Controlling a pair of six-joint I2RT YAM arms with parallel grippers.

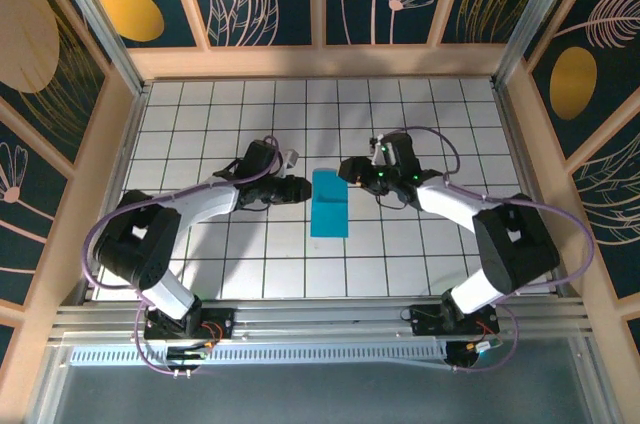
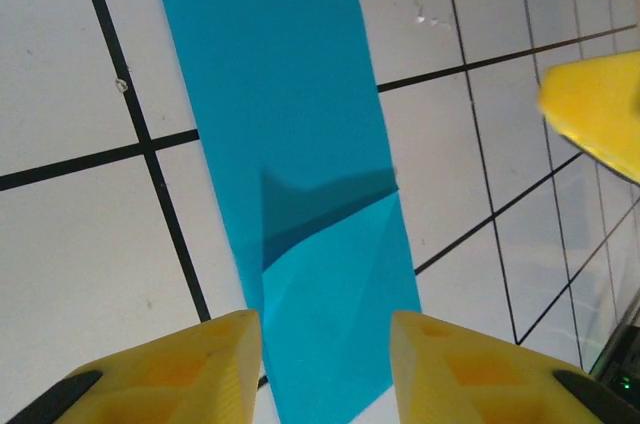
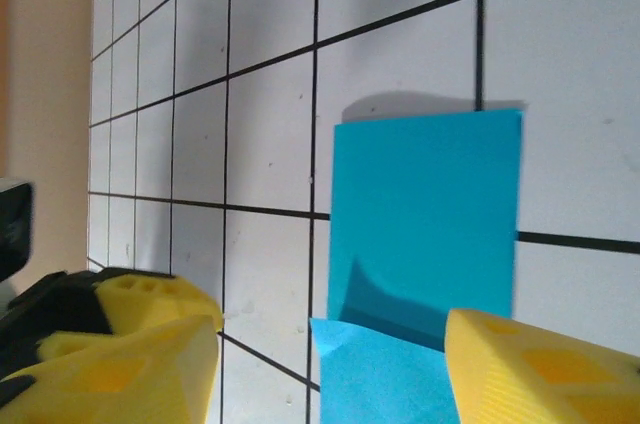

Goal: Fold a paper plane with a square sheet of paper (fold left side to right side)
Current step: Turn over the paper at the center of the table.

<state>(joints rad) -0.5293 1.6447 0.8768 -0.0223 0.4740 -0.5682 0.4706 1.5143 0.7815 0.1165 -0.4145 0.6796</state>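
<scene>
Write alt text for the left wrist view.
Folded cyan-blue paper lies on the white tiled table, a raised flap shadowing its near half. The left gripper, yellow-fingered, stands open astride its near end; another yellow fingertip juts in at right.

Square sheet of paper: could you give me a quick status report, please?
Left pincer open; right pincer open. Square sheet of paper folded to a narrow rectangle, pincers at its far end. No obstruction seen.

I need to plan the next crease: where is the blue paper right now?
In the top view, the blue paper lies on the tiled table, mid-table, its far end between the left pincer and the right pincer.
</scene>
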